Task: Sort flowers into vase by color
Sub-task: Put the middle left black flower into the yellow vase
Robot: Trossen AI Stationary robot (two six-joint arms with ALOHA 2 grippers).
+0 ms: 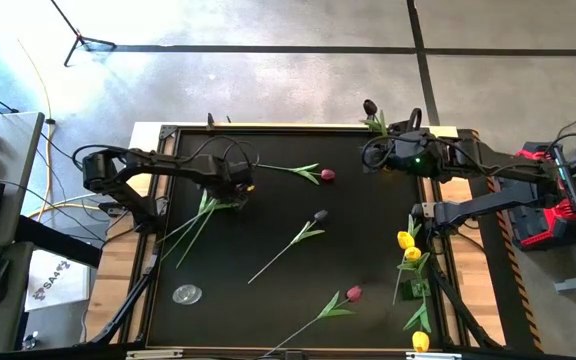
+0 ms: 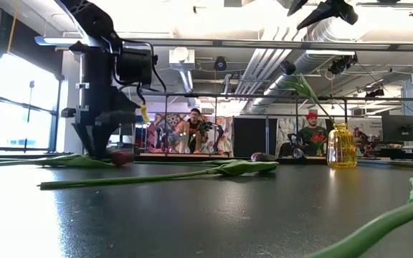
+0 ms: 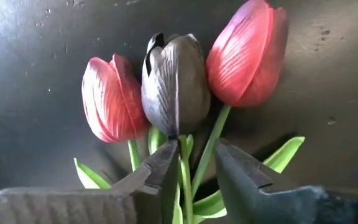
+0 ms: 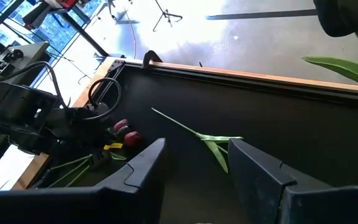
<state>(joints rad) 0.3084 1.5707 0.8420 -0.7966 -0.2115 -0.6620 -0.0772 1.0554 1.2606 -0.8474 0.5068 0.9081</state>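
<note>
From above you see the left tool [image 1: 240,187] low over clustered tulips [image 1: 204,212] at the tabletop's [image 1: 268,260] left, right tool [image 1: 376,152] released near the far edge, at the left wrist your fingers [image 3: 160,171] straddle a dark tulip's stem [image 3: 184,180], not yet clenched.

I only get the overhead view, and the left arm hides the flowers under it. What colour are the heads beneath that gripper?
Observer: Three heads lie side by side at the left gripper: a dark tulip between two pink tulips.
Operator: Has it got hold of one?
Observer: Not clamped. Its fingers stand apart, astride the dark tulip's stem.
Operator: Is the right gripper carrying anything?
Observer: No. The right gripper is open, with nothing between its fingers.
</note>
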